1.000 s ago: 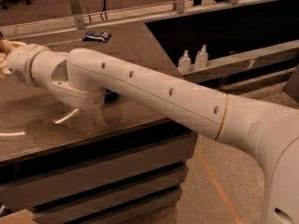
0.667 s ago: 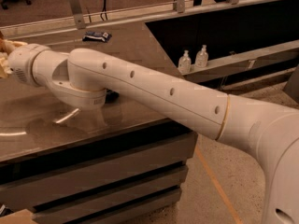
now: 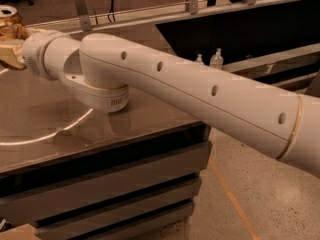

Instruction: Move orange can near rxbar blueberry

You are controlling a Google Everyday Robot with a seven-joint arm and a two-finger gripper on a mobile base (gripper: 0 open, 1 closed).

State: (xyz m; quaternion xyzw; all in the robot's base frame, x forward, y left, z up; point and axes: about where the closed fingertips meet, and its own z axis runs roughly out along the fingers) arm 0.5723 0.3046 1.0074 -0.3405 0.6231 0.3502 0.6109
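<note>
Speckled floor (image 3: 270, 184) with a thin orange line (image 3: 231, 195) across it fills the lower right, below the dark front panels of the counter (image 3: 35, 119). A metal rail (image 3: 150, 11) runs along the back of the glossy brown counter top. My white arm (image 3: 200, 91) reaches from the right edge across the counter to the far left, with its round joint hanging just over the surface. My claw (image 3: 7, 48) is at the left edge of the view, cut off by the frame, and it is closed. The orange can (image 3: 9, 21) is held upright above the counter at that same left edge, silver top up. It is in the grip of my claw. Two small clear bottles (image 3: 216, 59) stand on a ledge behind my arm, well apart from the can.
</note>
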